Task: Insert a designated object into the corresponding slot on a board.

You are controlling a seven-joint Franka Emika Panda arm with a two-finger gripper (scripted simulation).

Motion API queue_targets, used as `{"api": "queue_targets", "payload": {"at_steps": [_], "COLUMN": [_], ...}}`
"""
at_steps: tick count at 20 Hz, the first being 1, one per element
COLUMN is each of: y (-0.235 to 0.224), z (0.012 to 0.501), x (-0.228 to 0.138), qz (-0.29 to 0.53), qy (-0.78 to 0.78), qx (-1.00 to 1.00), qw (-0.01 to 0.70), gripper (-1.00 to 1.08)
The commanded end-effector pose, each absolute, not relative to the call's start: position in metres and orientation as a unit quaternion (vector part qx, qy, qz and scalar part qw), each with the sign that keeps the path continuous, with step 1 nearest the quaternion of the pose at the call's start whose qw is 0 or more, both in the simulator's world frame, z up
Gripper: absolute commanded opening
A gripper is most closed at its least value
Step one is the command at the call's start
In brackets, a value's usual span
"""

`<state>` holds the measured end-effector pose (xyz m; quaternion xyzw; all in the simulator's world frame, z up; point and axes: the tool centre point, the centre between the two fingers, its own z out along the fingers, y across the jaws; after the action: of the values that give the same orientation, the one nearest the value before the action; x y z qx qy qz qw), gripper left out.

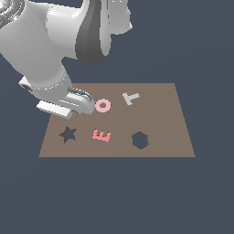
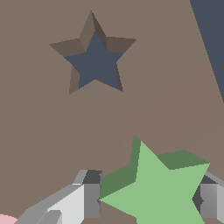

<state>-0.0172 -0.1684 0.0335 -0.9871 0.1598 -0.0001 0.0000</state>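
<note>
Wrist view: small flat green five-pointed star piece point(image 2: 162, 188) between the fingers point(image 2: 89, 199) of the pincer point(image 2: 148, 199), apparently clamped, just above the flat brown rectangular board point(image 2: 57, 131). Dark star-shaped cutout point(image 2: 94, 59) near, straight ahead, points rotated differently.

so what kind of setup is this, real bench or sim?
Looks like a simulated shape-insertion scene, not a real bench: a flat brown rectangular board floating on a featureless dark blue ground, flat-shaded letter pieces such as the pink E piece, and a green star piece between the pincer fingers.
</note>
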Motion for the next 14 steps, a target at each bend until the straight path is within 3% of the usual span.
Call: {"api": "queue_targets", "payload": {"at_steps": [1,14], "y": [-0.1687,-0.1764], "z": [0.0333,0.0339], "x": [-0.0172,-0.013], "qz": [0.0,0.0], "qy": [0.157,0.069], "qx": [-0.988,-0.998], "qw": [0.0,0.0], "gripper": [-1.0,-1.0]}}
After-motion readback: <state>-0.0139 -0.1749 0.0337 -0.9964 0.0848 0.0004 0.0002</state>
